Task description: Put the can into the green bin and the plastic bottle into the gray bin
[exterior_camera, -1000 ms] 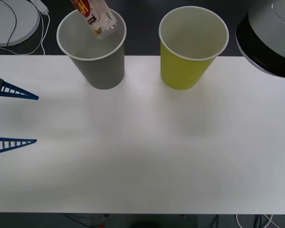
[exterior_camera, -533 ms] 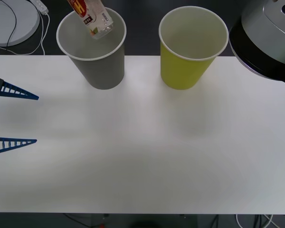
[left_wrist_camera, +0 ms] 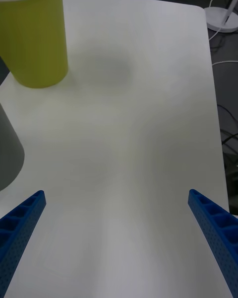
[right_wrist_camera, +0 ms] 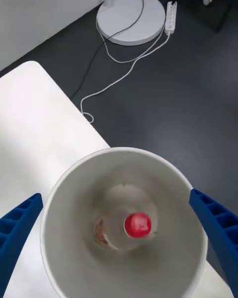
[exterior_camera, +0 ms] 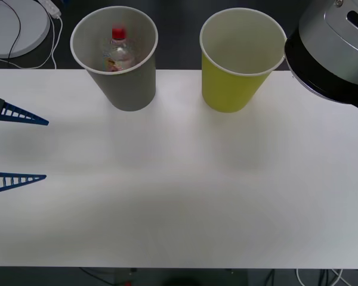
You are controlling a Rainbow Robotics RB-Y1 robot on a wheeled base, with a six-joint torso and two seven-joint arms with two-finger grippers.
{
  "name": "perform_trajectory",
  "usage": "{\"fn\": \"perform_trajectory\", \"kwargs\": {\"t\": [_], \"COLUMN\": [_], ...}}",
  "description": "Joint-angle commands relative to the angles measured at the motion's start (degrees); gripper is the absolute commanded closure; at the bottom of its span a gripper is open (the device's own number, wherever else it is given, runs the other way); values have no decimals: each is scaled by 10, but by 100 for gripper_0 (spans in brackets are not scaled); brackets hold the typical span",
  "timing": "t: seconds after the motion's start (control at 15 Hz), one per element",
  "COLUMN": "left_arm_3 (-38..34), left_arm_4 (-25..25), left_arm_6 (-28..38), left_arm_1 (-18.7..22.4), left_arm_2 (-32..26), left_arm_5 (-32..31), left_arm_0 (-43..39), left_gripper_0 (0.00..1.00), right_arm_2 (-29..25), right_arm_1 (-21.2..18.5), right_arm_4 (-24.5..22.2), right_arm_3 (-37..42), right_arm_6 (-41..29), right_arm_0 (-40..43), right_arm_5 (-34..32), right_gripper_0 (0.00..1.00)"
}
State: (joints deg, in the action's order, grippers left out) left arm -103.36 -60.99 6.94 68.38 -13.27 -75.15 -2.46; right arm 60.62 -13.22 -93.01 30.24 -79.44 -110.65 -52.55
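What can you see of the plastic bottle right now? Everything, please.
The plastic bottle is small and clear, with a red cap, a red-and-white label and pale contents. It stands roughly upright, cap up, inside the gray bin, low against the pale inner wall. Nothing grips it: the right gripper hangs open above the bin's mouth.

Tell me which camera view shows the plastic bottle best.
The front view: the plastic bottle stands upright inside the gray bin, showing its red cap, clear neck and label. The right wrist view looks straight down on its cap, between the open right gripper fingers.
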Motion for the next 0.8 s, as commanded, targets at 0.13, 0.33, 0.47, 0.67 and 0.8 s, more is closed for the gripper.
{"fn": "perform_trajectory", "kwargs": {"t": [0.13, 0.33, 0.47, 0.67, 0.8], "left_arm_3": [0, 0, 0, 0, 0], "left_arm_4": [0, 0, 0, 0, 0], "left_arm_6": [0, 0, 0, 0, 0], "left_arm_1": [0, 0, 0, 0, 0], "left_arm_2": [0, 0, 0, 0, 0], "left_arm_5": [0, 0, 0, 0, 0], "left_arm_0": [0, 0, 0, 0, 0], "left_gripper_0": [0, 0, 0, 0, 0], "right_arm_2": [0, 0, -1, -12, -33], "right_arm_1": [0, -1, -3, -15, -37], "right_arm_4": [6, 11, 15, 24, 32], "right_arm_3": [-2, -4, -4, -3, 18], "right_arm_6": [2, 2, 2, 24, 42], "right_arm_0": [0, 0, 0, 1, 8], "right_arm_5": [0, 0, 2, 0, -27], "right_gripper_0": [0, 0, 0, 0, 0]}}
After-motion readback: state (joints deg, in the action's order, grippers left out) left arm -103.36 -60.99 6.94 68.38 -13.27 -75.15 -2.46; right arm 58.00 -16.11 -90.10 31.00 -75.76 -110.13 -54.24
